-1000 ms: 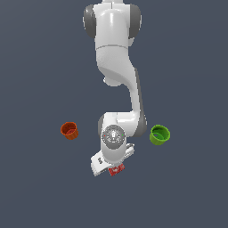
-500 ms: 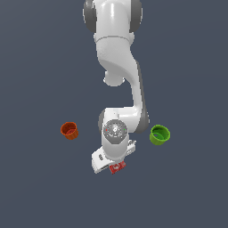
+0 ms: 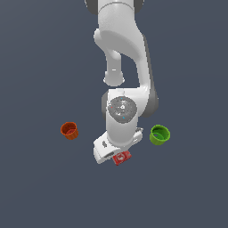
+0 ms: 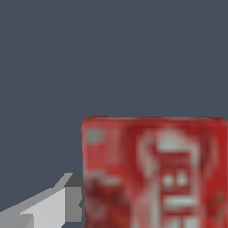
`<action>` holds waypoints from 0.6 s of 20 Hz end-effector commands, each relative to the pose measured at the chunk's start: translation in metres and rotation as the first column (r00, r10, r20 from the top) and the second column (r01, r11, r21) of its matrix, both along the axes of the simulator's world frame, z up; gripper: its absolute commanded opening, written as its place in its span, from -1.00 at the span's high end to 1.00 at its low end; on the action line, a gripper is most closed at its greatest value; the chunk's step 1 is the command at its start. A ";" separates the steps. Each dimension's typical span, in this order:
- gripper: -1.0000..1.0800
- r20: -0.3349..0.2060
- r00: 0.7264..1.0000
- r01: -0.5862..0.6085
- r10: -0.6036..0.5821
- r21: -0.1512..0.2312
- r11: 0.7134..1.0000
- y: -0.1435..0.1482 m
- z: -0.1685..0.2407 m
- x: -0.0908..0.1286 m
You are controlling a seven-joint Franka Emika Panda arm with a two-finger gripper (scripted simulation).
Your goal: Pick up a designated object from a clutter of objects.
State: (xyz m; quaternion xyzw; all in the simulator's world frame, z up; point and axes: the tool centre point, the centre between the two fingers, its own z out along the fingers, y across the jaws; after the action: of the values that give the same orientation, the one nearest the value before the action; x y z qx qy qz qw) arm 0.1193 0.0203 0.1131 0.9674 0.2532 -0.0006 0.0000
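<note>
because the arm (image 3: 124, 67) is folded steeply down over the red packet (image 3: 121, 157), most of the hand is hidden behind the wrist in the exterior view, and only a corner of the packet peeks out below the white hand body. that posture suits a top-down grip on a flat thing, now held above the dark worktop (image 3: 40, 191): the packet offers little height, so the jaws had to come nearly straight down around its edges.

in the wrist view the packet (image 4: 153, 171) fills the near part of the picture, its red face with blurred white markings turned to the camera, and one grey finger (image 4: 53, 202) shows just beside its edge, against the packet. the other finger is out of sight, but the jaws are gripping the packet.

the orange-red cup (image 3: 69, 130) stands well apart toward the exterior view's left and the green cup (image 3: 159, 134) sits nearer, toward the exterior view's right, both clear of the hand. their spacing leaves the packet free to be lifted without brushing either.

judging by how the packet has risen with the hand, the arm is already above grasp height. the packet is lifted off the worktop.
</note>
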 end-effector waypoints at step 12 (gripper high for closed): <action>1.00 0.001 1.000 0.000 0.000 -0.001 1.000 0.035 0.156 -0.032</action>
State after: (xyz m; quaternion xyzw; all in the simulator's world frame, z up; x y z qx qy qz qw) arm 0.0911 0.0512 0.2520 0.9673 0.2535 0.0003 0.0005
